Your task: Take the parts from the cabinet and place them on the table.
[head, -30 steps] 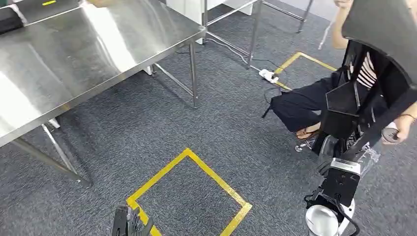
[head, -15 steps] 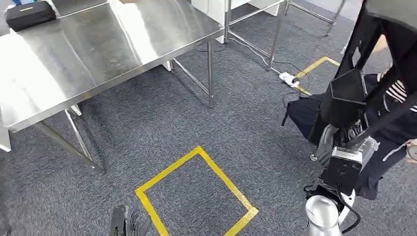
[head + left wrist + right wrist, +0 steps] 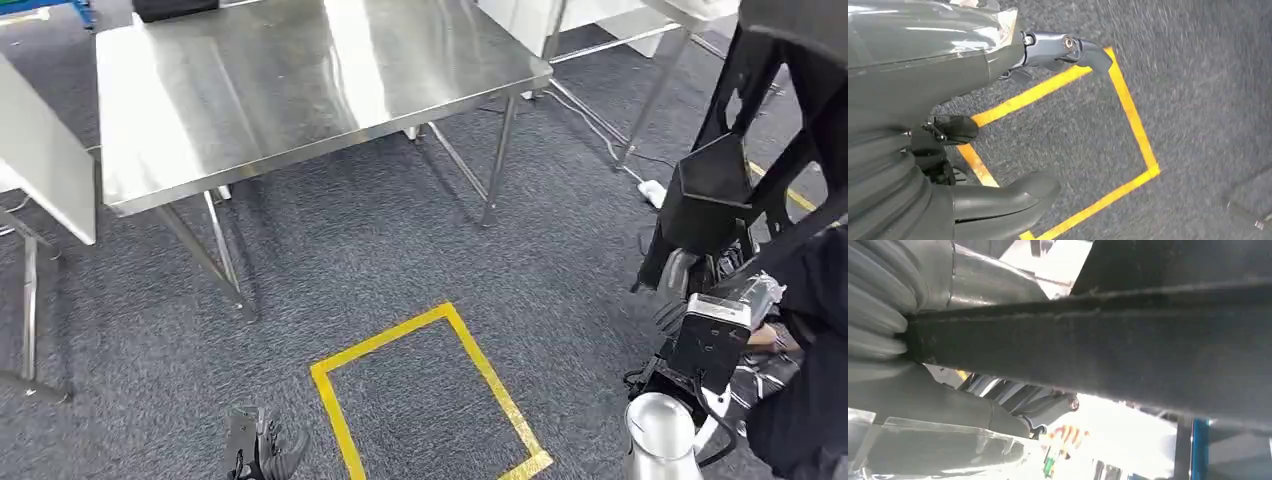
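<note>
The robot's right hand [image 3: 948,405] holds a large black part [image 3: 770,130], an angular frame of dark bars that rises at the right of the head view; in the right wrist view one thick black bar [image 3: 1098,350] crosses right against the hand's grey cover and fingers. The left hand [image 3: 255,450] hangs low over the grey carpet [image 3: 400,260], holding nothing, its thumb [image 3: 1008,202] and fingers [image 3: 1068,47] spread apart above a square of yellow tape [image 3: 430,395]. The steel table [image 3: 300,80] stands ahead, well apart from the part. A person in dark clothing [image 3: 810,380] is at the far right.
</note>
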